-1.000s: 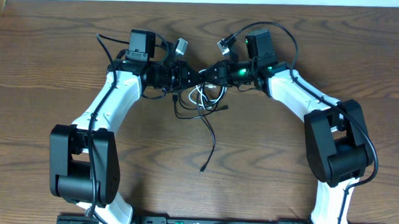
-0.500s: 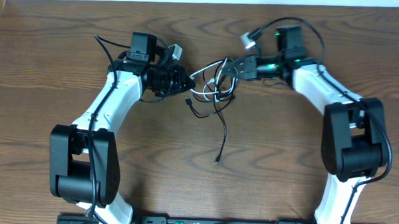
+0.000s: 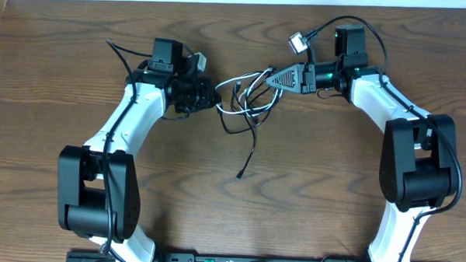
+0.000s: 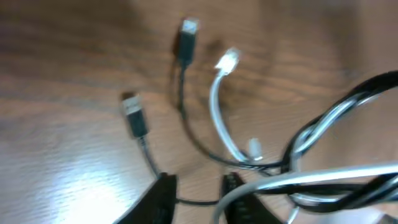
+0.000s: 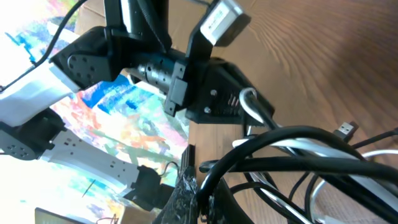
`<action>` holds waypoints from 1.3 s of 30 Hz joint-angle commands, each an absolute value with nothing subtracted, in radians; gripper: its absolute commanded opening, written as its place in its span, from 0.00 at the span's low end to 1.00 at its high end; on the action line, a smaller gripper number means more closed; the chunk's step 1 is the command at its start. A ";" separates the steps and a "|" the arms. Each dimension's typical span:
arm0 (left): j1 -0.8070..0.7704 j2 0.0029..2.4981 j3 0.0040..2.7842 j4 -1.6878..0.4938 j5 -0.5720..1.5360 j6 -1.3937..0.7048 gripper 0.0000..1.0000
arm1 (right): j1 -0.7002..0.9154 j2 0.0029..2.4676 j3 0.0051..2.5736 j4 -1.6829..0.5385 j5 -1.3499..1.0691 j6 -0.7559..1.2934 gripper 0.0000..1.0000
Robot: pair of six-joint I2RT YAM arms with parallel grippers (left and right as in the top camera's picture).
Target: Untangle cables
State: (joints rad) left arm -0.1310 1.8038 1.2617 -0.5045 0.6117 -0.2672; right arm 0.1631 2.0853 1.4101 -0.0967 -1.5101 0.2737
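Position: the cables [image 3: 246, 100] form one knot of white and black loops on the desk [image 3: 47, 101]. The knot is close to the edge opposite the arm bases, about midway between the side edges.

Axis: the knot's long axis runs side to side, from the left end effector [image 3: 215, 98] to the right end effector [image 3: 271, 77]. One black tail [image 3: 250, 149] leaves the knot toward the base-side edge, drifting slightly left. Its tip points that way and lies flat and free.

Left wrist view: three loose ends lie flat on the wood, all pointing away from the camera. They are a black plug [image 4: 186, 36], a white plug [image 4: 227, 60] and a second black plug [image 4: 133, 114], near one another but apart.

Around: the left arm's wrist [image 5: 205, 93] sits just beside the knot, facing the right one across it. That arm's own thick black wire [image 3: 118, 51] pokes out toward the left side edge.

Left end effector: fingers [image 4: 163, 194] spread a little, with a thin black strand crossing the gap between them. Whether it touches them I cannot tell.

Right end effector: pressed together, pinching the cables at the knot's right end. Black and white strands fan out from its tips.
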 commanded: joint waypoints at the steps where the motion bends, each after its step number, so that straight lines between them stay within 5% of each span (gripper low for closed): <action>1: -0.118 1.803 1.266 -0.421 0.852 -0.244 0.36 | 0.161 2.082 1.410 -0.094 -1.562 0.262 0.01; 5: -0.118 1.803 1.266 -0.316 1.014 -0.237 0.42 | 0.161 2.082 1.410 -0.094 -1.562 0.262 0.01; 18: -0.191 1.813 1.266 -0.293 1.049 -0.133 0.45 | 0.161 2.082 1.410 -0.094 -1.562 0.266 0.01; 32: -0.199 1.928 1.266 -0.260 1.074 -0.144 0.38 | 0.161 2.082 1.410 -0.094 -1.562 0.266 0.01; 33: -0.199 1.932 1.266 -0.255 1.074 -0.144 0.30 | 0.161 2.082 1.410 -0.094 -1.562 0.265 0.01; 34: -0.199 1.933 1.266 -0.255 1.069 -0.143 0.11 | 0.161 2.082 1.410 -0.094 -1.562 0.266 0.01; 39: -0.193 1.933 1.266 -0.254 1.060 -0.142 0.08 | 0.161 2.082 1.410 -0.094 -1.562 0.266 0.01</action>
State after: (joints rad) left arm -0.1947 1.9282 1.2617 -0.2562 1.0531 -0.1528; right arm 0.1631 2.0853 1.4101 -0.0944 -1.5257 0.2737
